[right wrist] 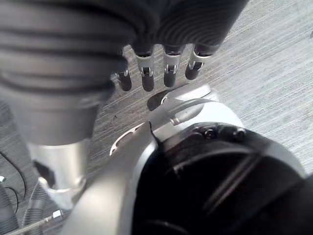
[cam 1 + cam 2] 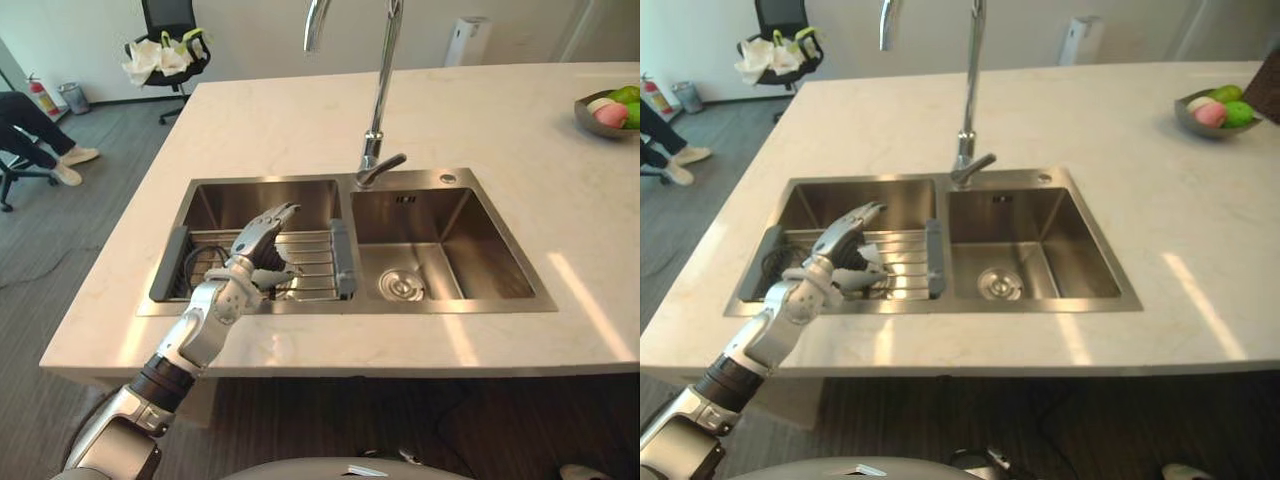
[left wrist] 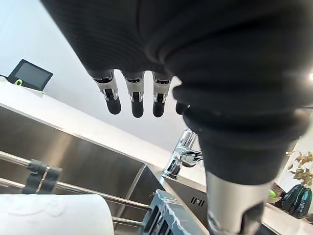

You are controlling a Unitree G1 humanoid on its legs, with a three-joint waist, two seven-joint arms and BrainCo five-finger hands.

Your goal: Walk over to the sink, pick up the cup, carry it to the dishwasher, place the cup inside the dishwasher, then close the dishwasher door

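Note:
A white cup (image 3: 49,215) lies on the wire rack (image 2: 315,262) in the left basin of the steel sink (image 2: 265,183); a white patch of the cup (image 2: 869,261) shows beside the thumb. My left hand (image 2: 255,250) hovers just over the cup and rack, fingers (image 3: 137,100) straight and spread, holding nothing. The hand hides most of the cup from above. My right hand (image 1: 146,78) hangs low over the grey floor with straight fingers, empty.
A tall faucet (image 2: 380,100) rises behind the divider between the basins. The right basin (image 2: 440,250) holds only its drain. A fruit bowl (image 2: 607,112) sits at the counter's far right. A chair (image 2: 165,45) and a seated person (image 2: 40,135) are beyond the counter's left end.

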